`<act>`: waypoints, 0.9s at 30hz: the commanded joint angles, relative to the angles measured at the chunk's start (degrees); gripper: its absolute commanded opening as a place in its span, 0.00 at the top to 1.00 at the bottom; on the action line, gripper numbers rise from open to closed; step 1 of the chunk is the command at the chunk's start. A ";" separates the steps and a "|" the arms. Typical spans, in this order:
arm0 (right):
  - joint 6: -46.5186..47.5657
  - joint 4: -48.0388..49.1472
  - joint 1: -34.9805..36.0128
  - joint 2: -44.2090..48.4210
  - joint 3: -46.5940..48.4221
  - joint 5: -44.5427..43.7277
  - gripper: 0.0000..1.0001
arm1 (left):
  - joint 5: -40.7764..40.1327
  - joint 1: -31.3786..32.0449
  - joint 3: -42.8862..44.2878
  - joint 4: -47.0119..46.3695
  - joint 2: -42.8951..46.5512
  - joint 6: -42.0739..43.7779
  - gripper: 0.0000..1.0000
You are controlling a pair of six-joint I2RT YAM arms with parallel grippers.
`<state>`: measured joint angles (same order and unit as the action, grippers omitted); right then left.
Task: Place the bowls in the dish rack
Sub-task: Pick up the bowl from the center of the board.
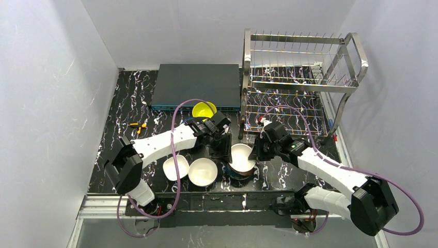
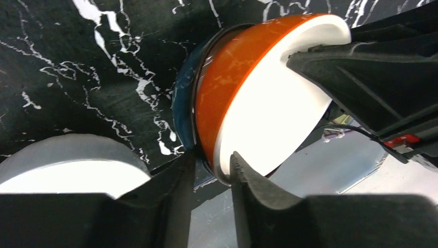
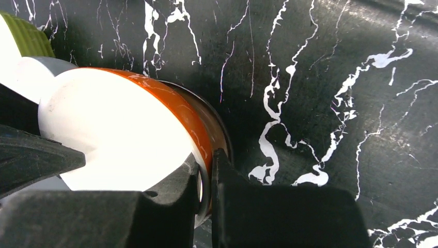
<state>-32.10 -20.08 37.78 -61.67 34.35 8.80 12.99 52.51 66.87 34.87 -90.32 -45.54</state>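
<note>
**Both grippers on the orange bowl, rack not yet loaded**

Top cam: I see the orange bowl point(image 1: 241, 156), white inside, sitting on top of a darker bowl at the near-centre of the black marbled table point(image 1: 129, 150). The left gripper point(image 1: 227, 154) is at its left rim and the right gripper point(image 1: 254, 154) at its right rim. The dish rack point(image 1: 302, 77) stands at the far right w/ no bowls in it that I can see; the orange bowl is on the near side of it, by its left corner. Two white bowls point(image 1: 202, 171) sit side by side just left of the stack. A yellow bowl point(image 1: 204, 109) is further back, in front of the grey-blue box point(image 1: 199, 87).

Left wrist cam: the left gripper point(image 2: 212, 175) is narrow, one finger inside and one outside the wall of the orange bowl point(image 2: 232, 88), and is still closing on the rim. The bowl is tilted off a dark blue bowl point(image 2: 183, 103) under it. The right gripper's fingers point(image 2: 361, 67) are on the opposite rim.

Right wrist cam: the right gripper point(image 3: 205, 178) is nearly closed, w/ the rim of the orange bowl point(image 3: 119, 134) clamped between the pads. A left-gripper finger point(image 3: 31, 160) lies across the bowl's white inside.
</note>
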 commanded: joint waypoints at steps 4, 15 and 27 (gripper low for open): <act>-0.50 -1.40 -0.51 4.77 4.96 -5.52 0.99 | 0.19 0.31 -0.99 1.71 1.85 1.22 0.88; 0.38 -11.34 -0.69 12.65 8.33 -20.79 0.99 | 0.03 0.56 -1.11 -0.22 0.98 1.96 0.88; 2.19 -9.98 -0.78 13.73 10.59 -18.39 0.99 | -3.17 0.49 -1.08 -2.99 9.50 3.01 0.22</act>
<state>-29.78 -34.11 37.98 -49.28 40.75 -6.52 12.58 53.32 66.96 25.85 -87.55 -44.91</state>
